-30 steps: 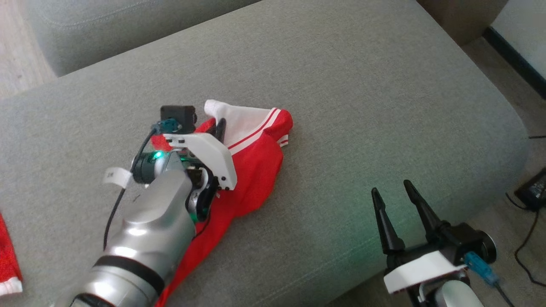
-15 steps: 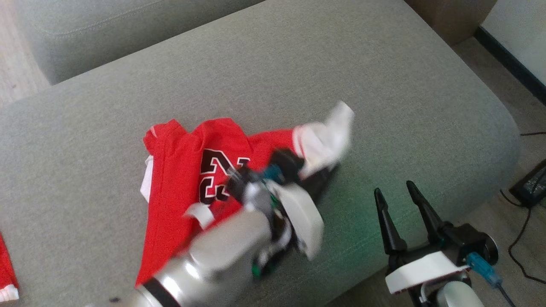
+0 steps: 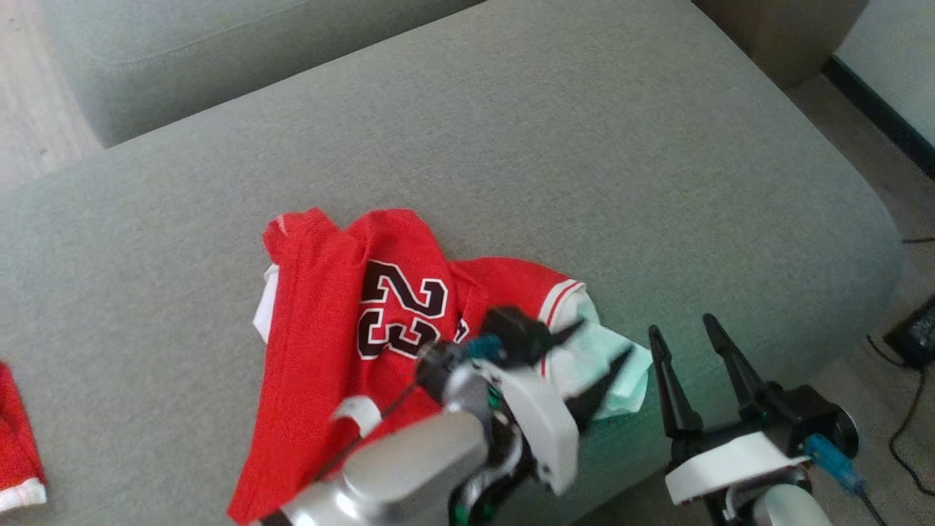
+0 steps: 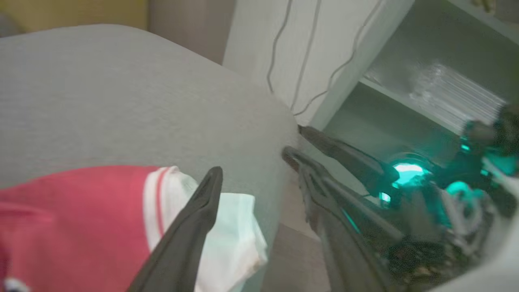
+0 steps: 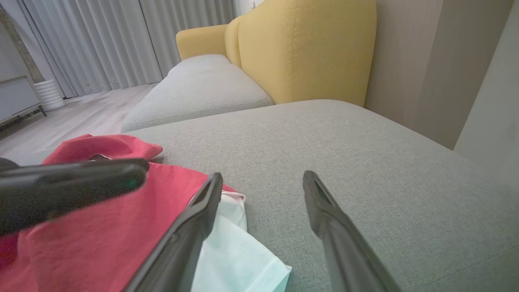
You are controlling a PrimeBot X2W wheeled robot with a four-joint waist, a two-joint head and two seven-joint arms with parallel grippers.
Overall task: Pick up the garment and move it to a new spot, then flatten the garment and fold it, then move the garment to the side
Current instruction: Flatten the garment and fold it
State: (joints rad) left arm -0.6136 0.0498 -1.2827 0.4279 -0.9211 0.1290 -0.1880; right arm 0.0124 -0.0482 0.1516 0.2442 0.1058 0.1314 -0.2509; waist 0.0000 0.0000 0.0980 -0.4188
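Observation:
The garment [image 3: 329,321] is a red jersey with a black "23", lying crumpled on the grey sofa cushion [image 3: 584,146]. Its white sleeve [image 3: 610,369] rests near the cushion's front edge. My left gripper [image 3: 605,337] hovers over that sleeve, open, with nothing between its fingers. In the left wrist view the garment [image 4: 73,215] and its sleeve [image 4: 231,231] lie under the left finger [image 4: 202,211]. My right gripper [image 3: 679,325] stands open just right of the sleeve, holding nothing. The right wrist view shows the garment [image 5: 101,211] left of my right gripper [image 5: 262,174].
Another red cloth [image 3: 14,438] lies at the cushion's left edge. A second grey cushion [image 3: 219,36] sits behind, and a yellow armchair [image 5: 304,48] beyond it. A black adapter [image 3: 913,329] with cables lies on the floor to the right, past the cushion's rounded edge.
My left gripper, shut on the white sleeve, swung it right and toward the front edge, spreading the garment so the "23" shows, then opened and let go. The right gripper stayed put.

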